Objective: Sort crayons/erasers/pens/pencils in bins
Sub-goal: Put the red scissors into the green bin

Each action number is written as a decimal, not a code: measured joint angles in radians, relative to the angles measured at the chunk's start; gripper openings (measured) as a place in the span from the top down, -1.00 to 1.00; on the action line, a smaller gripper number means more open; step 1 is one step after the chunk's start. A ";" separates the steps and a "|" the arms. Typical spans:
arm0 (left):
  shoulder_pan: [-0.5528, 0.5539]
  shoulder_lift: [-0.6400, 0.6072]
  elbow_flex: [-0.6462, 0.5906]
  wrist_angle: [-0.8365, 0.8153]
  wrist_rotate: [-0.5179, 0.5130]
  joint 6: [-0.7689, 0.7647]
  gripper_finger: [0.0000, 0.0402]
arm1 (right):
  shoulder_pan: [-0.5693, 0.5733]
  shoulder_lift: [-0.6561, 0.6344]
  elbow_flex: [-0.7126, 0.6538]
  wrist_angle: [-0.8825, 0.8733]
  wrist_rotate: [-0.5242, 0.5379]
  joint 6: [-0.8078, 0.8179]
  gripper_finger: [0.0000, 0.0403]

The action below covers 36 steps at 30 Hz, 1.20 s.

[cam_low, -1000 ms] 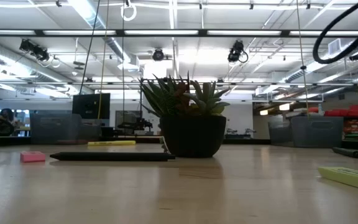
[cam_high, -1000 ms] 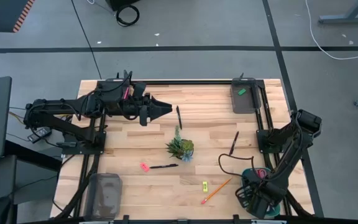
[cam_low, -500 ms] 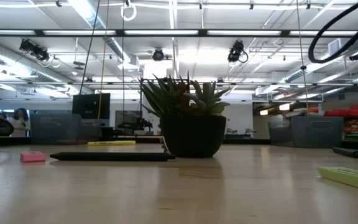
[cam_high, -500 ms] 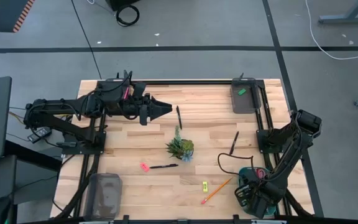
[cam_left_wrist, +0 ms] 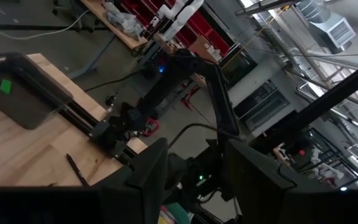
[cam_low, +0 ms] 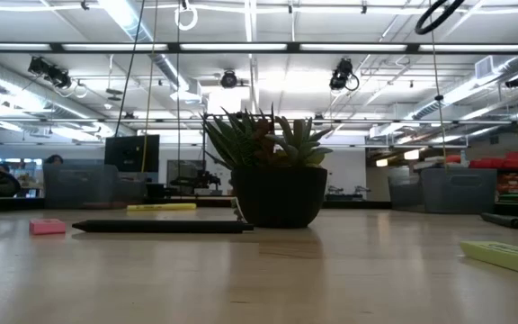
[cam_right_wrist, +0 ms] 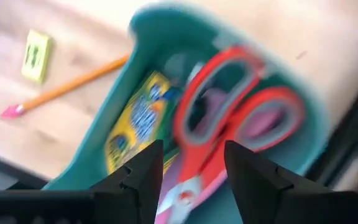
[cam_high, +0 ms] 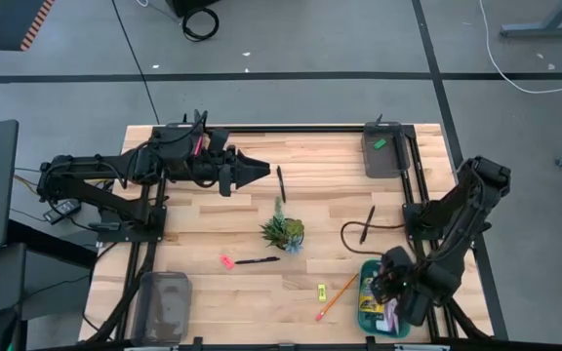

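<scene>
since the earlier frames the right arm has been drawn back and raised at the near right corner of the bench [cam_high: 203, 219], so the teal bin [cam_high: 364, 314] there is now uncovered; nothing else has shifted.

the left arm is parked along the far left edge, its left tool [cam_left_wrist: 194, 163] held apart and empty, aimed across the bench. the right tool [cam_right_wrist: 191, 165] is seen just above the teal bin, its fingers spread with nothing between them. in that bin the crayon box [cam_right_wrist: 132, 121] and the red-handled scissors [cam_right_wrist: 229, 106] are lying. a dark grey bin [cam_high: 382, 156] at the far right corner holds a green eraser [cam_high: 380, 143]; a translucent bin [cam_high: 165, 304] sits at the near left corner.

still loose are a small plant [cam_high: 283, 230] mid-bench, a black pen [cam_high: 281, 183] beyond it, another pen [cam_high: 367, 223] towards the right edge, a third pen [cam_high: 258, 260] beside a pink eraser [cam_high: 226, 261], and an orange pencil [cam_high: 340, 297] beside a yellow eraser [cam_high: 321, 291] just left of the teal bin.

the pencil is judged the likely next pick. it would best be approached from straight above, fingers set across its shaft near the middle, clear of the yellow eraser.
</scene>
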 joint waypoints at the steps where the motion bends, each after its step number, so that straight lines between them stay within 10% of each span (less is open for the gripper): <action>1: 0.001 0.000 0.000 0.000 0.000 0.007 0.14 | -0.004 -0.009 0.000 -0.030 0.009 -0.001 0.12; 17: 0.006 0.000 0.000 0.000 0.000 0.035 0.14 | -0.077 -0.021 -0.195 0.193 -0.045 -0.011 0.13; 36: 0.013 0.000 0.000 0.006 -0.013 0.022 0.14 | -0.053 -0.036 -0.155 0.071 -0.112 -0.234 0.13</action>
